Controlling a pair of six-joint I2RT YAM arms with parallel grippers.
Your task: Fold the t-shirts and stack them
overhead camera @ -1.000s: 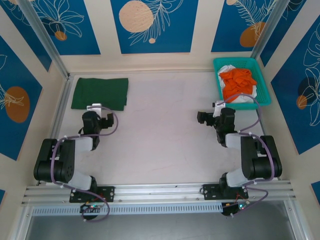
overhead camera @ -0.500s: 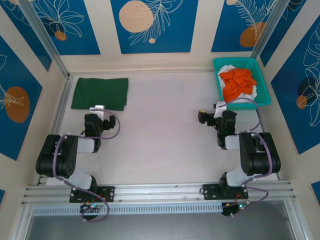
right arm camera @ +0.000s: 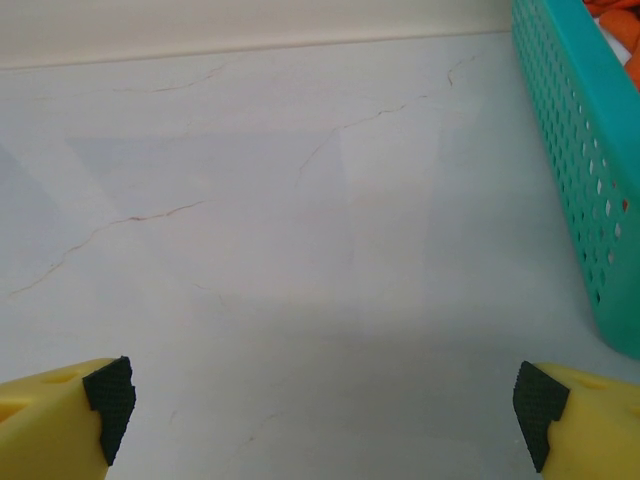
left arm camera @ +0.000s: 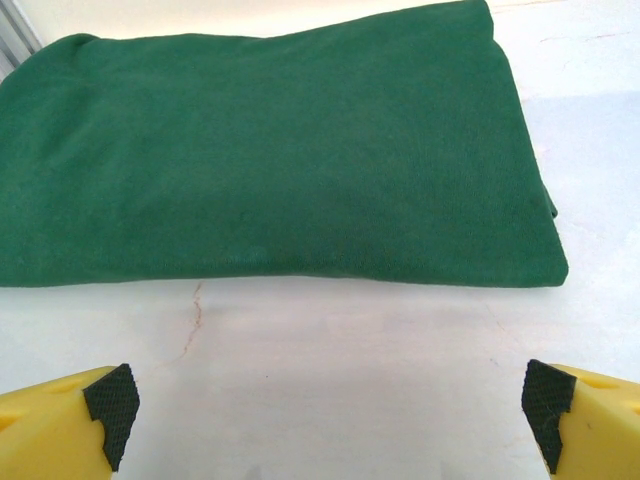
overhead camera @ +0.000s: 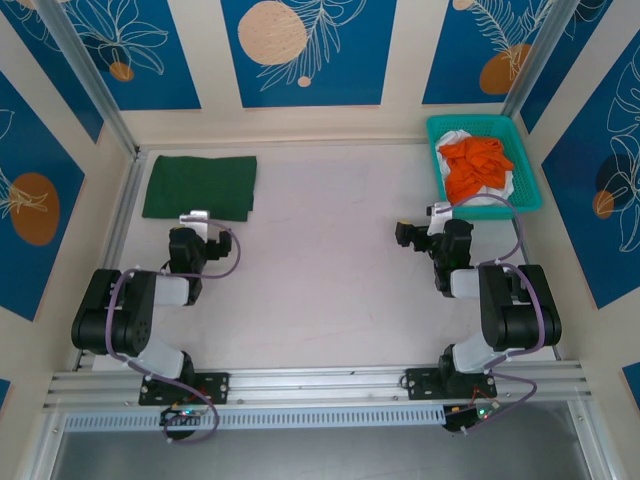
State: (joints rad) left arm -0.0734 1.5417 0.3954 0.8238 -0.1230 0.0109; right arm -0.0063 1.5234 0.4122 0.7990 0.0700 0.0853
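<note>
Teal basket (right arm camera: 575, 130); green t-shirt (left arm camera: 270, 150)

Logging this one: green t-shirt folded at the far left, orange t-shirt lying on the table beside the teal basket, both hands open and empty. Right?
Not quite: the orange t-shirt lies inside the teal basket, not on the table beside it, as the top external view shows. The rest stands.

The green shirt (left arm camera: 270, 150) is soft, matt cloth, and so is the orange shirt (overhead camera: 475, 160). The basket (right arm camera: 580, 150) is smooth perforated plastic. The desk (right arm camera: 300, 250) is smooth, faintly glossy and hairline-cracked.
</note>
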